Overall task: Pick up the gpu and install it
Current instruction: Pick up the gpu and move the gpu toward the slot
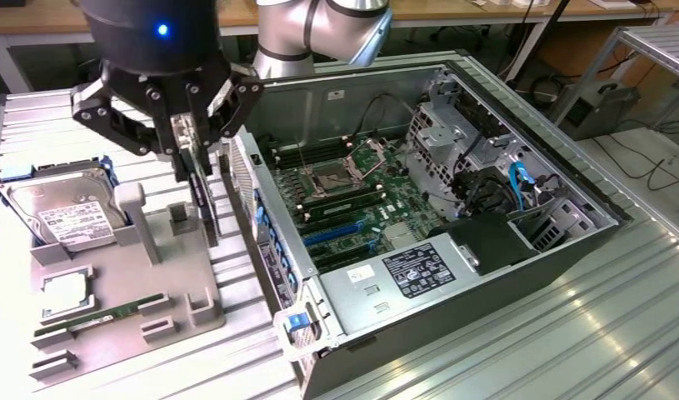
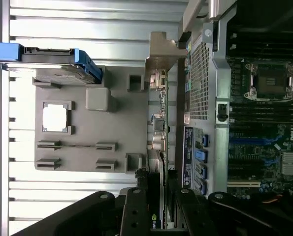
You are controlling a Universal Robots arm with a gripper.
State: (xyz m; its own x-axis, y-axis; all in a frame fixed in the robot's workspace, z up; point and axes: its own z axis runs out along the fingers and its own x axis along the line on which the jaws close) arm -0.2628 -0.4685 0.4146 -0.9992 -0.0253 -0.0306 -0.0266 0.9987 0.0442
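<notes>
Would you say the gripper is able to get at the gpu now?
Yes: the gripper already holds the gpu, lifted out of the grey holder.

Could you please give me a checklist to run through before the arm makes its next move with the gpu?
1. gpu out of grey holder: ok.
2. Gripper at gpu's top edge: ok.
3. Hold on gpu secure: ok.
4. Computer case open: ok.
5. Blue slots free of cards: ok.
6. Hard drive apart from gpu: ok.
</notes>
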